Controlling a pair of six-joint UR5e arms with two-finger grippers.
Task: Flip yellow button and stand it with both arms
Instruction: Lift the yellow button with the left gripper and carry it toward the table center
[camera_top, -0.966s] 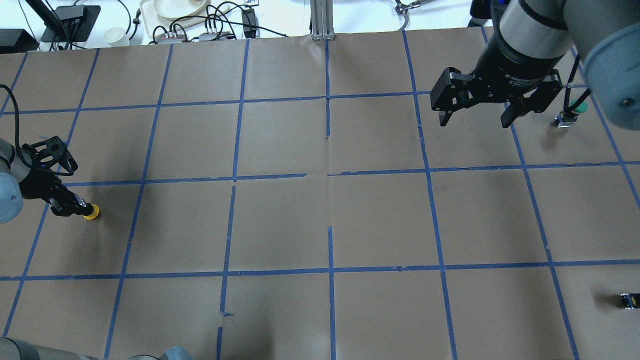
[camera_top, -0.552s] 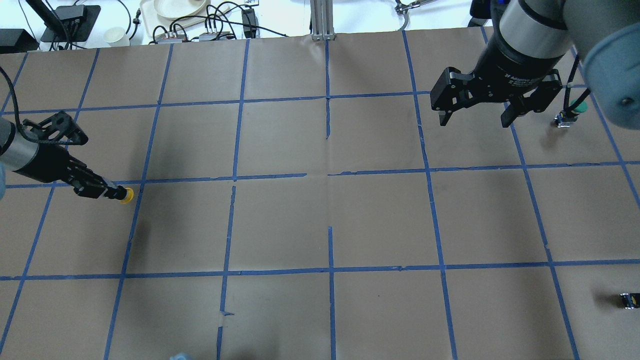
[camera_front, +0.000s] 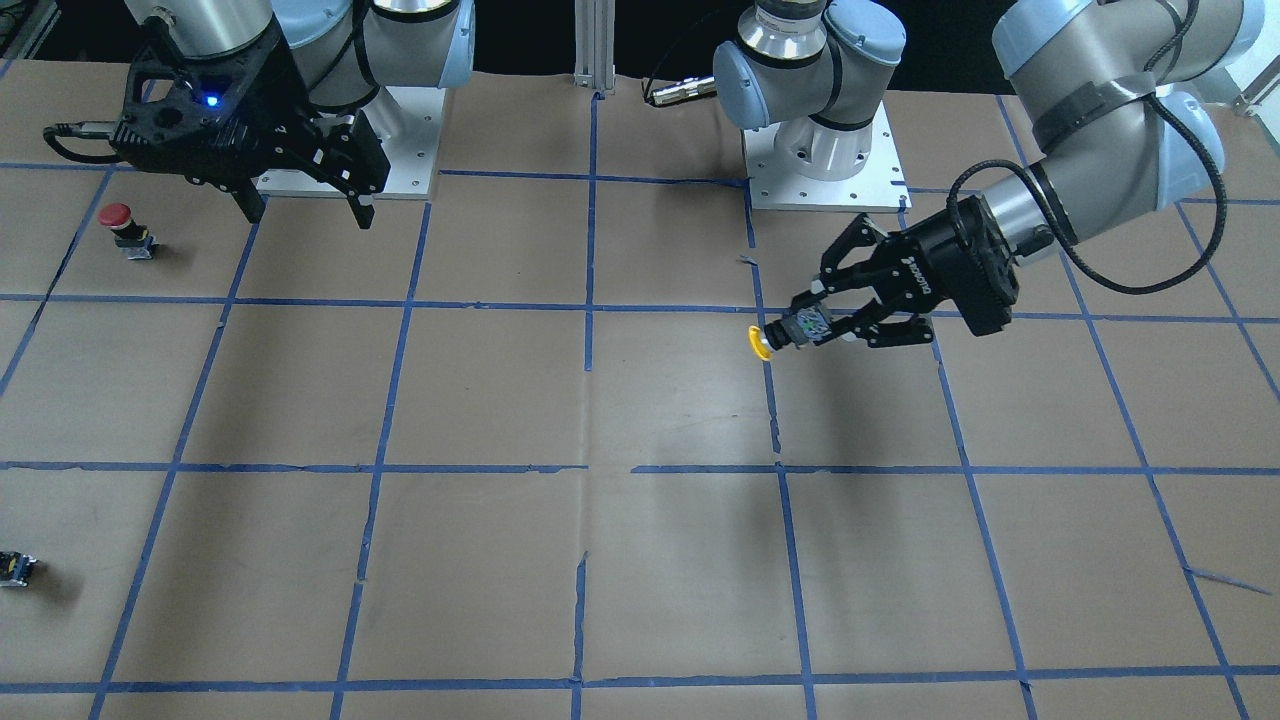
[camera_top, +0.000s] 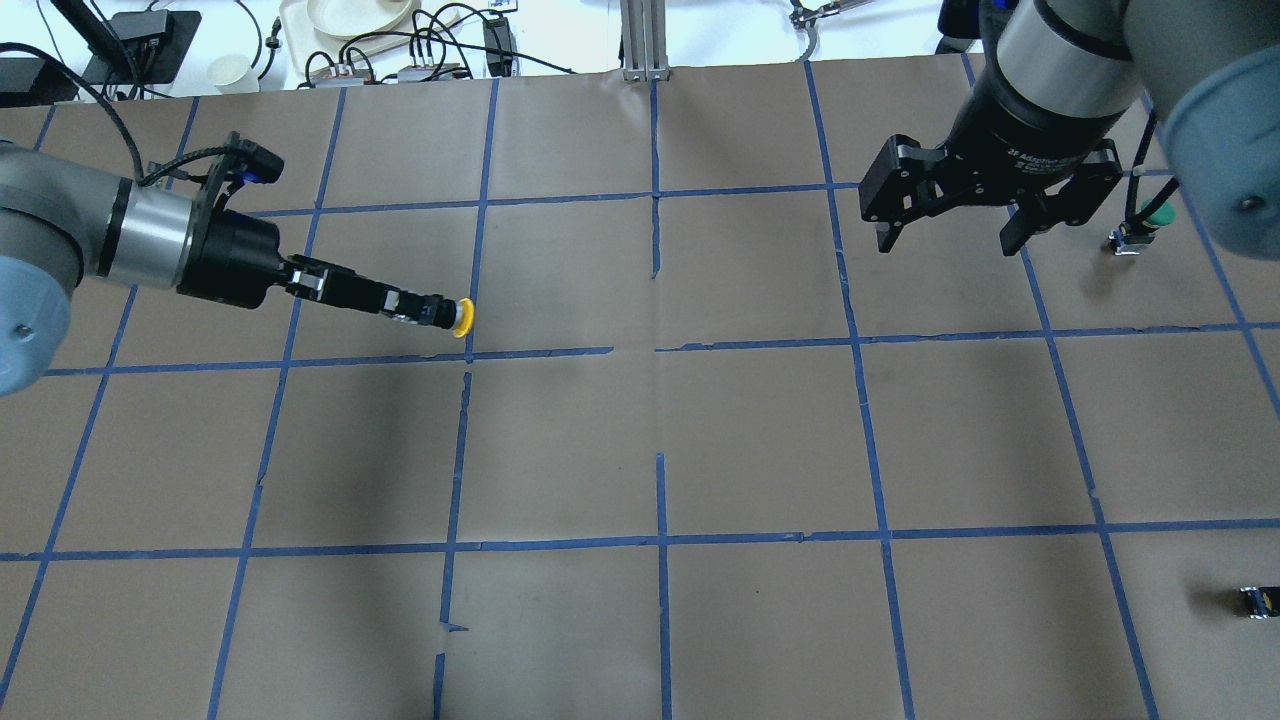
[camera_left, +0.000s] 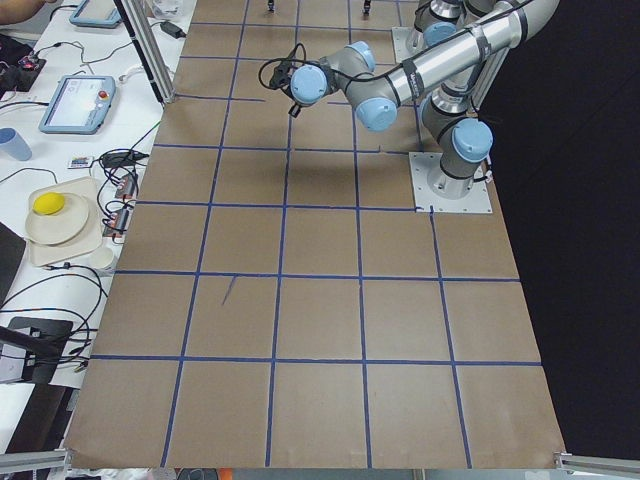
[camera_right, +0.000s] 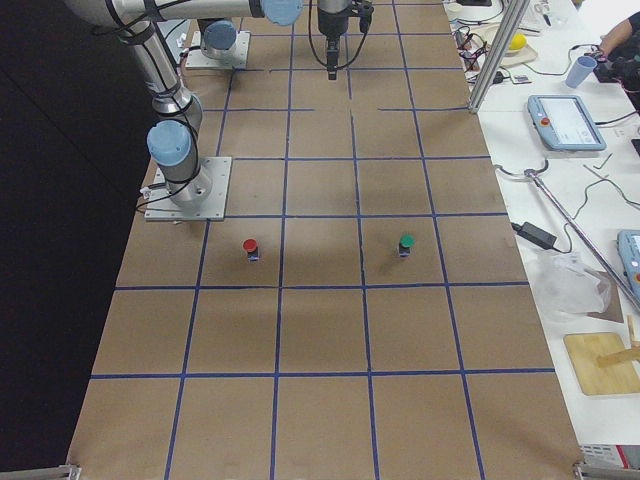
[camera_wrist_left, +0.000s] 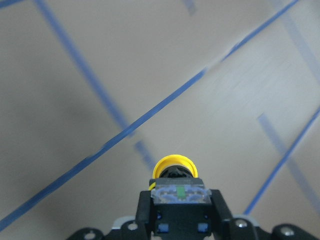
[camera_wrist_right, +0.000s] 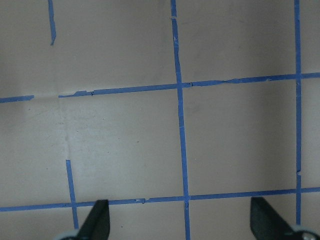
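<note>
My left gripper (camera_top: 415, 305) is shut on the yellow button (camera_top: 461, 318). It holds the button tilted in the air, left of the table's middle, with the yellow cap pointing toward the centre. The button also shows in the front view (camera_front: 760, 343), at the tip of the left gripper (camera_front: 812, 328), and in the left wrist view (camera_wrist_left: 173, 165), held by its body between the fingers. My right gripper (camera_top: 948, 240) is open and empty, and hangs above the far right of the table. It also shows in the front view (camera_front: 306, 213).
A red-capped button (camera_front: 118, 216) stands near the right front edge. A green-capped button (camera_top: 1155, 215) stands at the far right. Brown paper with blue tape lines covers the table (camera_top: 660, 450).
My left gripper has carried the yellow button from the table's left edge to the right and a little farther away, and turned it partway toward level. The right gripper has stayed still.
</note>
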